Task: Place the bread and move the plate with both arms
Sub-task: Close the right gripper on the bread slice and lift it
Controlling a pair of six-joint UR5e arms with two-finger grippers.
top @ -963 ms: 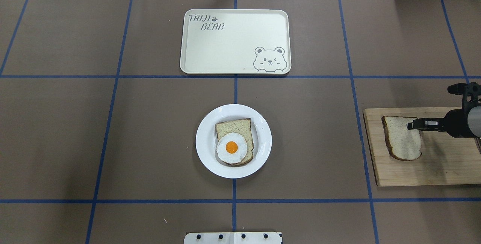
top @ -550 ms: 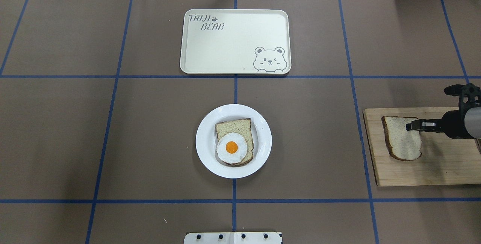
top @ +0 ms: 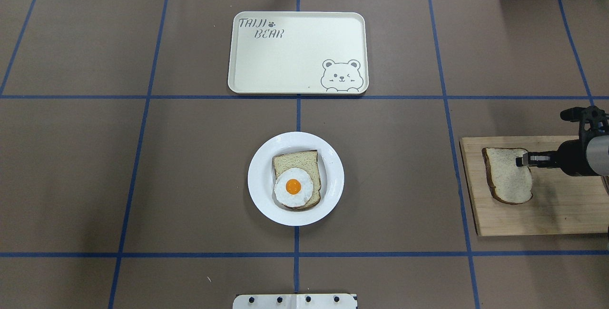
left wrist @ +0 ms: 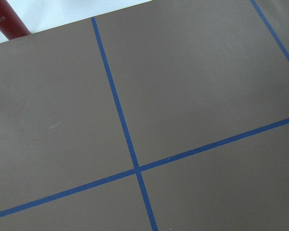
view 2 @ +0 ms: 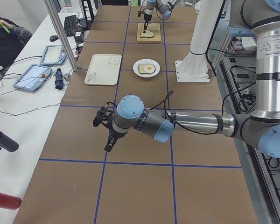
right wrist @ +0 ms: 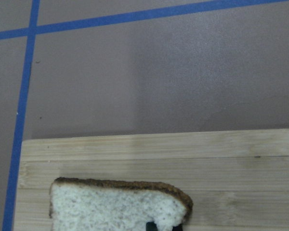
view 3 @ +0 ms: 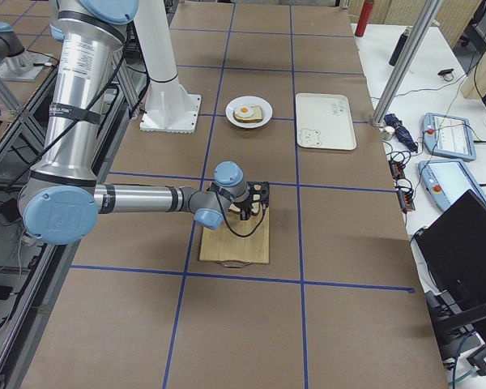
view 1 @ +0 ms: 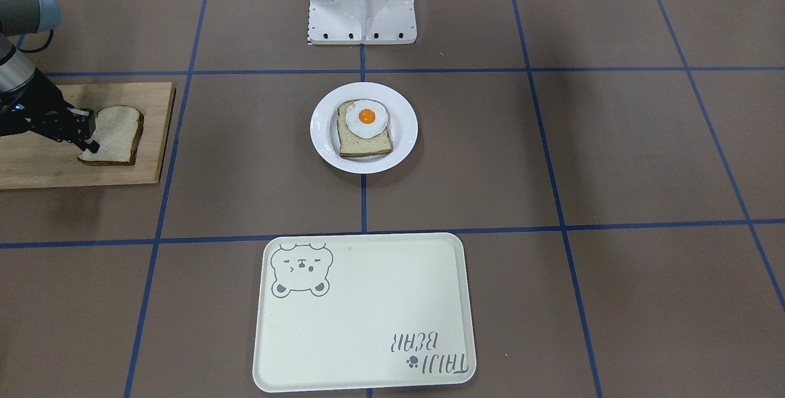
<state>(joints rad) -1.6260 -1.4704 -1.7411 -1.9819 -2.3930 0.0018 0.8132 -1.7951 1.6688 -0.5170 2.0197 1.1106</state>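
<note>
The plain bread point(top: 506, 178) lies on a wooden board point(top: 561, 209) at the table's right. My right gripper point(top: 522, 160) reaches in from the right and is shut on the slice's right edge; it also shows in the front view point(view 1: 86, 134). The right wrist view shows the crust and crumb point(right wrist: 111, 209) close up, with a dark fingertip at its lower edge. The white plate point(top: 259, 175) sits at the table's middle and holds another slice with a fried egg point(top: 293, 186). My left gripper point(view 2: 108, 145) hovers over bare table far to the left; I cannot tell whether it is open.
A cream bear tray point(top: 285, 61) lies beyond the plate, towards the far edge. The white stand base point(top: 295, 301) is at the near edge. Blue tape lines cross the brown table cover. A dark red bottle point(left wrist: 7, 21) stands at the table's left end.
My right gripper has shifted slightly at the bread's right edge, and the slice has moved a little to the left on the board. The plate and tray have not moved.
</note>
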